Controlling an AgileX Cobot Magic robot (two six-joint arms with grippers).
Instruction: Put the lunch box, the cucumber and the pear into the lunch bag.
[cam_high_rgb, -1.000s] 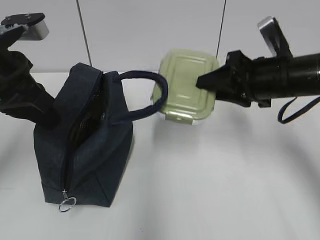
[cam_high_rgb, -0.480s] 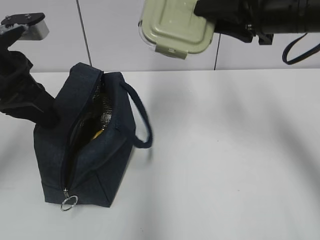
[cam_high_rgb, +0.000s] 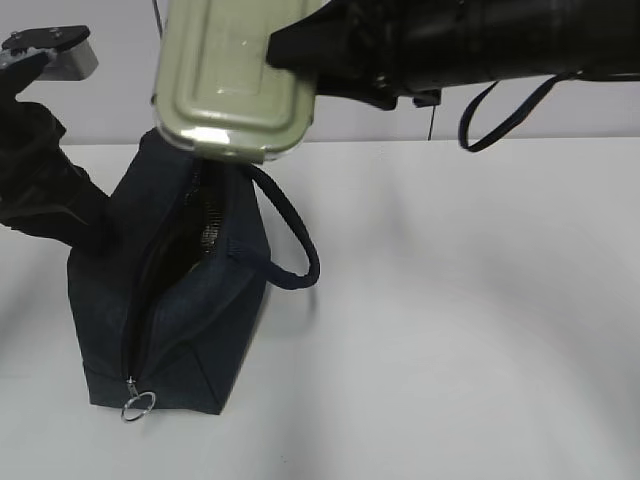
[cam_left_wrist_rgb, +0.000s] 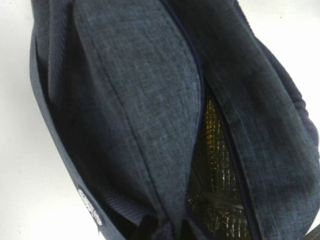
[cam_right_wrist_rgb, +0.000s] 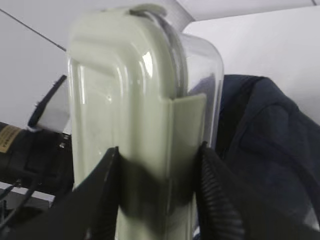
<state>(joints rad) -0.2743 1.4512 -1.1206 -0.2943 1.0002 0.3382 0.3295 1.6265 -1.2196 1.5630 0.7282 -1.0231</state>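
Observation:
My right gripper (cam_high_rgb: 290, 50) is shut on the pale green lunch box (cam_high_rgb: 235, 80) and holds it in the air just above the open top of the navy lunch bag (cam_high_rgb: 175, 310). In the right wrist view the box (cam_right_wrist_rgb: 125, 120) sits between both fingers (cam_right_wrist_rgb: 215, 190), with the bag (cam_right_wrist_rgb: 265, 135) to the right of it. My left gripper (cam_left_wrist_rgb: 172, 232) is shut on the bag's flap (cam_left_wrist_rgb: 135, 110) and holds the mouth open, showing the silvery lining (cam_left_wrist_rgb: 215, 170). The cucumber and the pear are not visible.
The bag's loop handle (cam_high_rgb: 290, 240) hangs to the right of the opening. The zipper's ring pull (cam_high_rgb: 135, 406) lies at the bag's front bottom. The white table (cam_high_rgb: 460, 330) stretches to the right of the bag.
My right gripper has carried the lunch box up off the table and leftward until it is above the bag's opening. The left arm has stayed on the bag.

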